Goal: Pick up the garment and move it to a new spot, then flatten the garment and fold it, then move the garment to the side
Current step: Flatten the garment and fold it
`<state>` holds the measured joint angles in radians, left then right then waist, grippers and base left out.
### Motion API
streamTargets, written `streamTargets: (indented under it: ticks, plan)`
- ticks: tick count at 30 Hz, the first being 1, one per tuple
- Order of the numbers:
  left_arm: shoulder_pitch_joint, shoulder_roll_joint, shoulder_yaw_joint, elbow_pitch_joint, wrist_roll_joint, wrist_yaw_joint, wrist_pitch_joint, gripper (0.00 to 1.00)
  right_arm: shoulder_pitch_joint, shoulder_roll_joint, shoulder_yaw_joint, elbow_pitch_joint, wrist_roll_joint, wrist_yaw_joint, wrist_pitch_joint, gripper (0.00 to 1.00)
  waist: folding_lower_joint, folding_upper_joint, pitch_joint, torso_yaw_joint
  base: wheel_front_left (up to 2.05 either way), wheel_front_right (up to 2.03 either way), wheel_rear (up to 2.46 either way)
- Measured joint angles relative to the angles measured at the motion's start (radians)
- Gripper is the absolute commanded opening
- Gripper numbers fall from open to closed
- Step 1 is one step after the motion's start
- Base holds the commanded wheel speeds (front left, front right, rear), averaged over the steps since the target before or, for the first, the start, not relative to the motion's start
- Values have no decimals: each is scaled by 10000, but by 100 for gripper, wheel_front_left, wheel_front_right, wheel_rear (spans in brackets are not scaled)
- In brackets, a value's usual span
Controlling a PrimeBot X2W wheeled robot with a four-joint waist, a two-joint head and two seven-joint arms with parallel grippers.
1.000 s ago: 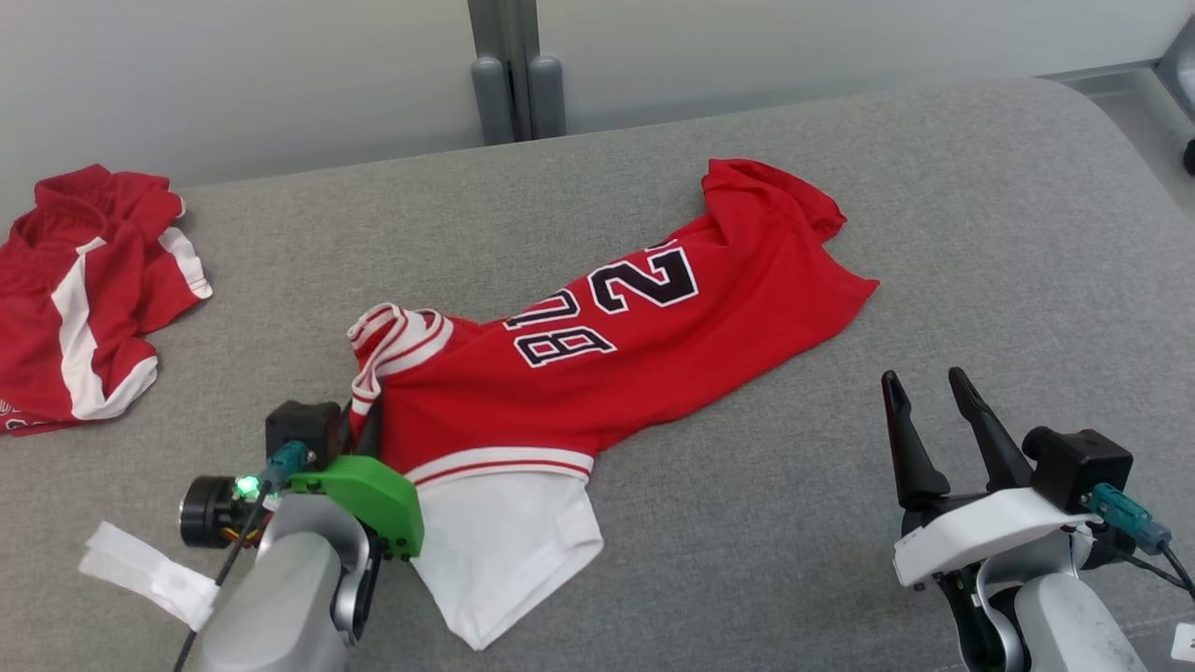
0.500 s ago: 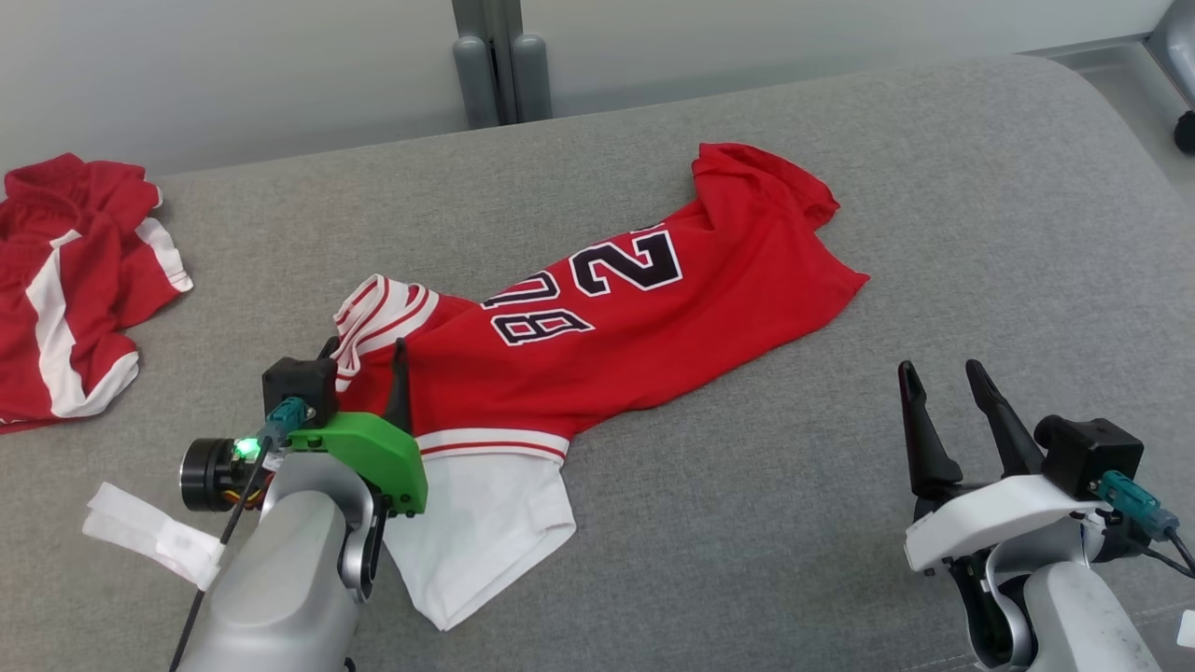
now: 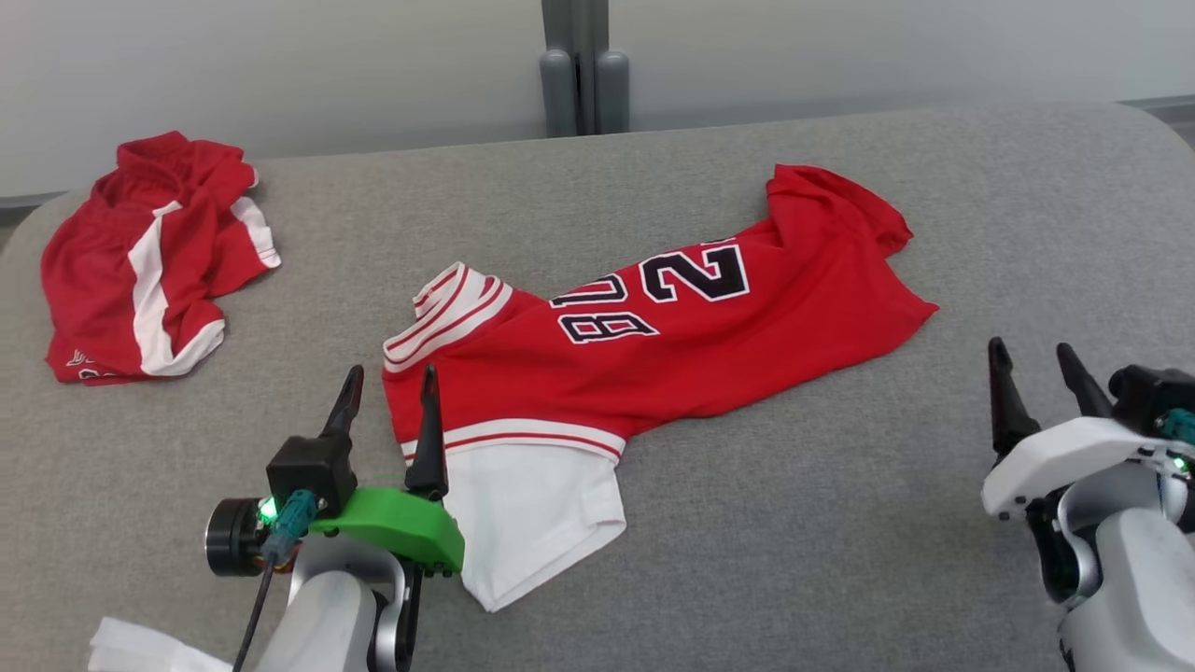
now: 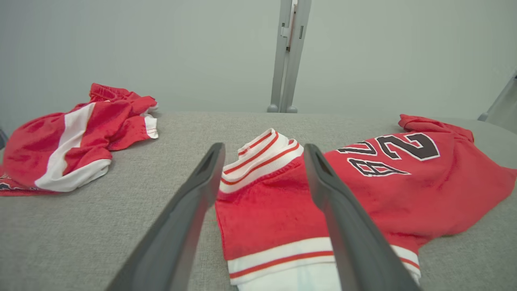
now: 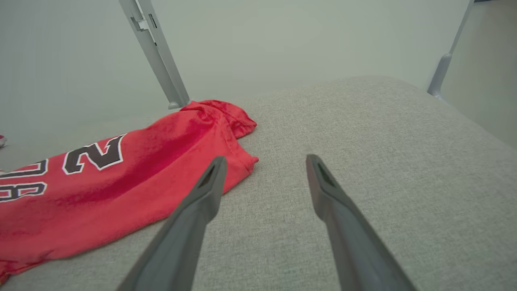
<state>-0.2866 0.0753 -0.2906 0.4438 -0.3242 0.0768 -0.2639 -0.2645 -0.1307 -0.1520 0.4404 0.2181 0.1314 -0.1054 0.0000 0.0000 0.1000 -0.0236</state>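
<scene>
Operator: How do the fingers stand?
Spotter: Your left fingers [image 3: 430,425] are spread and grip nothing; the striped corner of the red jersey [image 3: 700,364] lies between them. Your right fingers [image 3: 1001,397] are spread too, over bare bench [image 3: 794,560].
Operator: And the jersey, the arms?
Spotter: It lies crumpled mid-bench, running from 7 to 2 o'clock. Your left arm comes up from 7 o'clock, your right arm from 4, both pointing to 12. At 10 o'clock sit red shorts [image 3: 103,280].
</scene>
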Motion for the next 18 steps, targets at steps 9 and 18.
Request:
streamTargets:
  ticks: [9,18]
  plan:
    - [1378,-174,8,-1745,462,-113,2,100,-2147,-596,-928,3703,-892,0,291,100,0,0,171,1015,0,0,0]
    - [1562,-203,153,-2134,700,-121,0,100,-3515,-892,-1710,6126,-1636,0,-33,100,0,0,498,2062,0,0,0]
